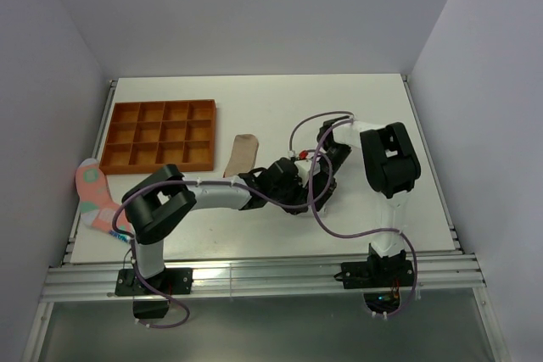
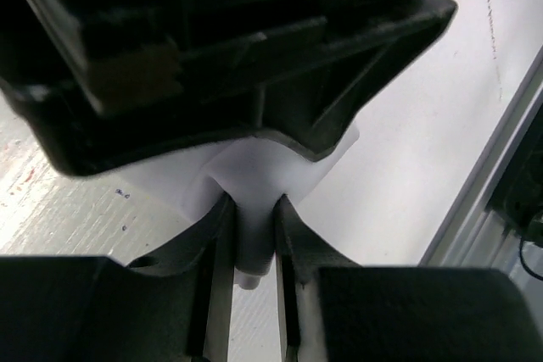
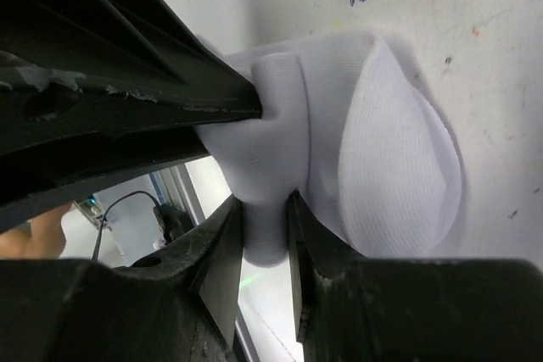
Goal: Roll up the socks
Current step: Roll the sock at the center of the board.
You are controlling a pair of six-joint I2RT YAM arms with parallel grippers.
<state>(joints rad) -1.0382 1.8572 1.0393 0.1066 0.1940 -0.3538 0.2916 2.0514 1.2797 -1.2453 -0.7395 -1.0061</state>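
The white knitted fabric sock [image 3: 382,142] lies bunched on the white table top [image 1: 280,108] near its middle, under the two meeting arms, so the overhead view hides it. It looks light, limp and thin. By my reading it will fold and slump wherever it is not held, its knit should give some grip against the fingers, and squeezing cannot hurt it. I judge the best hold to be a doubled fold or the edge of the roll, taken deep, since a single layer would likely pull free. The left gripper [image 2: 253,239] has its jaws drawn narrow, pinching a ridge of the white cloth between them. The right gripper [image 3: 265,226] is likewise nearly closed on a tuck of the same sock from the opposite side, and the two tools almost touch. Well apart lie a plain beige fabric sock [image 1: 242,154], flat beside an orange plastic tray of square compartments [image 1: 157,166], and a red-pink fabric sock with pale spots [image 1: 95,197] at the table's left edge
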